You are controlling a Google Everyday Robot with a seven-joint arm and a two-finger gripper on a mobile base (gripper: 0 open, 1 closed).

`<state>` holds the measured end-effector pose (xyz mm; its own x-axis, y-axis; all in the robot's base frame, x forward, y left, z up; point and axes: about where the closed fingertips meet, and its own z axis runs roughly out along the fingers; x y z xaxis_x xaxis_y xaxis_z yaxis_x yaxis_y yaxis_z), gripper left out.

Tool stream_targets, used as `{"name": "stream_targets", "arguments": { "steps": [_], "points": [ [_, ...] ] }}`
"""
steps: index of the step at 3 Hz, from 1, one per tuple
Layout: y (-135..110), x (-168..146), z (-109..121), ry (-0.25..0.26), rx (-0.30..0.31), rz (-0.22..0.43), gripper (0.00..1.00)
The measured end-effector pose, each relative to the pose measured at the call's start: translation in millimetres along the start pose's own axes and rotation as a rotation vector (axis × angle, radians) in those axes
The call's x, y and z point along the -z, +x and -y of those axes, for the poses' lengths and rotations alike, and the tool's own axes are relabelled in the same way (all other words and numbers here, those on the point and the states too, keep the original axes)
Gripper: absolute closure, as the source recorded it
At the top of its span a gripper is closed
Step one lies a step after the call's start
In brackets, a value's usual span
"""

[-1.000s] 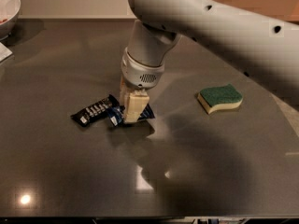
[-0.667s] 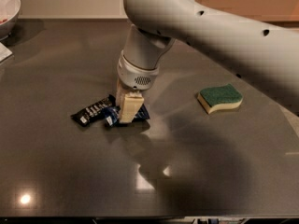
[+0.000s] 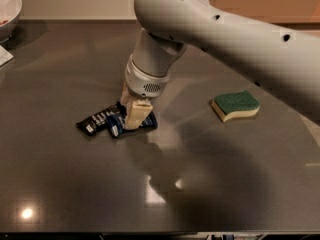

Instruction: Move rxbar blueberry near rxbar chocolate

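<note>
The rxbar blueberry (image 3: 118,124), in a dark blue wrapper, lies on the dark table under my gripper (image 3: 134,115). Part of it shows left and right of the cream fingers (image 3: 137,114). The rxbar chocolate (image 3: 96,120), in a black wrapper with white lettering, lies just to the left, touching or overlapping the blue bar. My gripper points down from the white arm, with its fingertips at the blue bar, and hides the bar's middle.
A green-and-yellow sponge (image 3: 235,105) lies to the right. A white bowl (image 3: 9,9) stands at the far left corner, with a white paper edge (image 3: 4,55) below it. The table's front edge (image 3: 160,232) runs along the bottom.
My gripper and the blue bar have shifted a little to the left, so the blue bar lies against the black bar.
</note>
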<state>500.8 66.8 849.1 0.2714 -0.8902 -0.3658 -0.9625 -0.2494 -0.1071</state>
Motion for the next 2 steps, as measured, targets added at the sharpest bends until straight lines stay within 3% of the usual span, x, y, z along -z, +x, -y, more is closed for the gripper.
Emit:
{"name": "stream_targets", "arguments": {
  "steps": [1, 2],
  "points": [
    [-0.8, -0.3, -0.5, 0.0, 0.002, -0.001, 0.0],
    [-0.8, -0.3, -0.5, 0.0, 0.002, -0.001, 0.0]
  ]
}}
